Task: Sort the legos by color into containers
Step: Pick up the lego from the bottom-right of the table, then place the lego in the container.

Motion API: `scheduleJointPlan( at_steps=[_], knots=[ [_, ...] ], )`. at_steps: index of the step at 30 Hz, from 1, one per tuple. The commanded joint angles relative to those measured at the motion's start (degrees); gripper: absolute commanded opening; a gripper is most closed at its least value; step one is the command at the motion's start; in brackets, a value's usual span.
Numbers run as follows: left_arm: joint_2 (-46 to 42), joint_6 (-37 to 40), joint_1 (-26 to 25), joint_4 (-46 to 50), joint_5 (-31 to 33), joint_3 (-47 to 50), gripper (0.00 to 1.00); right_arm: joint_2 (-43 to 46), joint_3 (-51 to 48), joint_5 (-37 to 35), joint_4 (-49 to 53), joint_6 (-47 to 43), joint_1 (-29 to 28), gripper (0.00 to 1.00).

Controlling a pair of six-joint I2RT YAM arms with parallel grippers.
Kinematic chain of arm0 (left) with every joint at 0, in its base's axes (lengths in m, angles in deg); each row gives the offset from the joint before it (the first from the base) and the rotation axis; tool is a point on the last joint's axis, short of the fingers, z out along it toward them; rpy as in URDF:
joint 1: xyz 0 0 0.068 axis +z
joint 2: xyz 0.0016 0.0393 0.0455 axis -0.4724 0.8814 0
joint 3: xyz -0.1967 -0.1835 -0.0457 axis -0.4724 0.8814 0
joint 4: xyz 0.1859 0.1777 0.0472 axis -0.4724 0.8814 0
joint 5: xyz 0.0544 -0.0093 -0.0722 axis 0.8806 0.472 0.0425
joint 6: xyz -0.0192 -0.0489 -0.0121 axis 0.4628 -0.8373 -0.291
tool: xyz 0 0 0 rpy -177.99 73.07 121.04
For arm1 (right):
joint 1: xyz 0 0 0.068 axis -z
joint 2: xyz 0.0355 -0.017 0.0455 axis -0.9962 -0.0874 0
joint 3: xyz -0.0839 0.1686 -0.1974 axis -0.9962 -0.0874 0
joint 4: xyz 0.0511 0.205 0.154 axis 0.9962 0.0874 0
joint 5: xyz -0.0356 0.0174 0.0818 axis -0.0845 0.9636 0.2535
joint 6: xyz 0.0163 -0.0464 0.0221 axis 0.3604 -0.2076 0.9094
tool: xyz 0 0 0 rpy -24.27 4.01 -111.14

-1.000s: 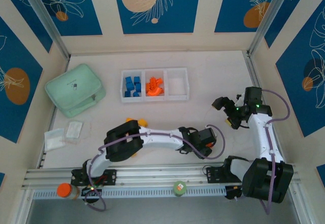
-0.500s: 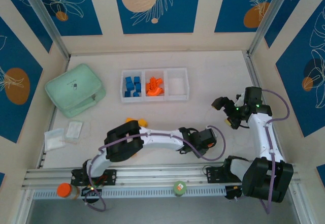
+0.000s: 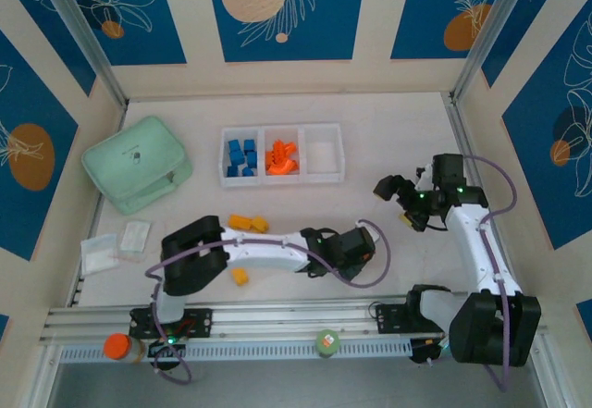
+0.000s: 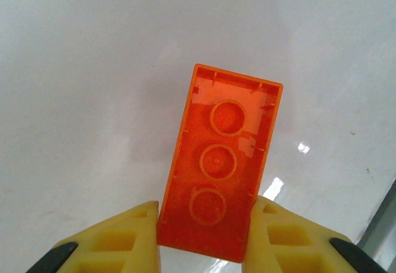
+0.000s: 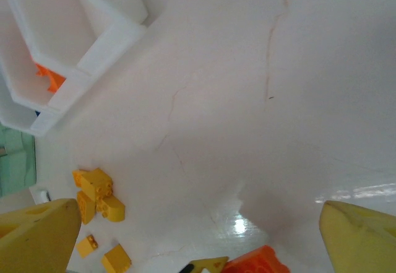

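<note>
Top external: yellow legos (image 3: pixel 248 223) lie loose left of centre, nearer than the tray (image 3: pixel 281 182). Left wrist: left gripper (image 4: pixel 206 210) clamps an orange-red brick (image 4: pixel 221 161) by its long sides over the table (image 4: pixel 93 69). Right wrist: right gripper (image 5: pixel 198 233) spread wide, holding nothing.

- Tray (image 3: pixel 322 158): one, with three compartments.
- Blue legos (image 3: pixel 242 156): about five in one compartment; too small to count surely.
- Orange legos (image 3: pixel 282 160): a clump in the tray, number unclear, plus one brick (image 4: pixel 219 161).
- Yellow legos (image 5: pixel 94 183): about five, loose.
- Green case (image 3: pixel 137 164): one.
- Clear packets (image 3: pixel 135 239): two.
- Arms (image 3: pixel 268 251): two.
</note>
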Motion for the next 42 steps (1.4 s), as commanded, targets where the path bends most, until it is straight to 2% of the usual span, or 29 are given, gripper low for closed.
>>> scheduleJointPlan(
  at_steps=[1, 5, 12, 18, 24, 29, 31, 39, 41, 42],
  knots=[
    [-5.9, -3.1, 2.9, -1.7, 1.1, 4.0, 0.22, -0.1, 2.5, -0.3, 0.5, 1.4, -3.3, 0.99],
    [-12.1, -4.0, 6.9, -1.3, 1.3, 8.3, 0.22, -0.2, 4.1, -2.1, 0.6, 3.4, -8.3, 0.99],
    [-20.9, -4.5, 17.1, 1.4, 0.1, 13.1, 0.21, -1.5, 6.8, -6.3, -0.8, 7.4, -18.1, 0.99],
    [-22.8, -2.2, 26.2, 4.3, -1.1, 11.6, 0.21, -3.6, 7.6, -6.2, -6.1, 10.1, -25.5, 0.99],
    [-19.3, 0.1, 34.1, 3.3, -5.4, 7.3, 0.21, -7.2, 9.6, -8.3, -11.0, 10.2, -33.4, 0.99],
    [-14.8, 0.4, 38.6, 2.2, -8.9, 2.1, 0.20, -11.6, 11.6, -9.3, -14.0, 8.2, -37.5, 0.99],
    [-12.6, 0.7, 39.5, 1.4, -10.5, 0.1, 0.20, -13.1, 12.3, -9.2, -15.2, 7.2, -38.6, 0.99],
    [-1.5, 0.9, 42.8, 3.9, -9.6, -10.4, 0.19, -17.9, 14.1, -9.4, -20.4, 2.5, -40.0, 0.99],
    [0.5, 1.3, 42.9, 4.8, -9.0, -12.9, 0.22, -18.7, 14.5, -9.6, -21.0, 1.6, -40.1, 0.99],
    [1.4, 1.6, 42.9, 5.0, -8.2, -13.8, 0.26, -19.0, 14.6, -9.7, -21.2, 1.1, -40.2, 0.99]
  ],
)
